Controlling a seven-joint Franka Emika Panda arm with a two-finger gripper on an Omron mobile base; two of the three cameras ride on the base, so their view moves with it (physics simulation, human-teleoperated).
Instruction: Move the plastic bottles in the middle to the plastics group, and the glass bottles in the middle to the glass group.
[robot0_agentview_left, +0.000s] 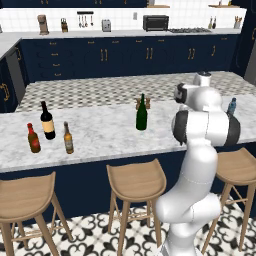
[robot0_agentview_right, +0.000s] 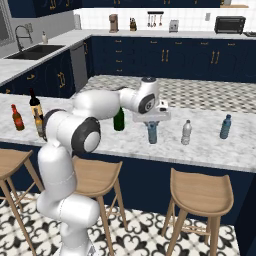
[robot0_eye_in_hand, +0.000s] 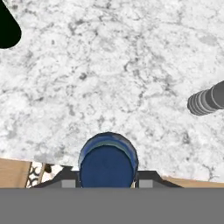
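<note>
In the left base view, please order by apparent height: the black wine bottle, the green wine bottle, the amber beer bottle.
1. black wine bottle and green wine bottle: look alike, unsure
2. amber beer bottle: clearly shortest

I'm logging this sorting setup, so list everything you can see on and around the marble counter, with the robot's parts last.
Marble counter: one, white-grey, across the middle.
Black wine bottle with cream label: one, counter's left end.
Small red-brown bottle: one, beside the black bottle.
Slim amber beer bottle: one, near those two.
Dark green wine bottle: one, mid-counter.
Translucent blue-grey plastic bottle: one, mid-counter, under the gripper.
Pale grey clear bottle: one, right of the blue-grey one.
Bright blue dark-capped bottle: one, counter's right end.
Wooden stools: three, tan, along the counter's front.
Gripper: one, dark fingers flanking the blue-grey bottle's top; grip unclear.
</note>
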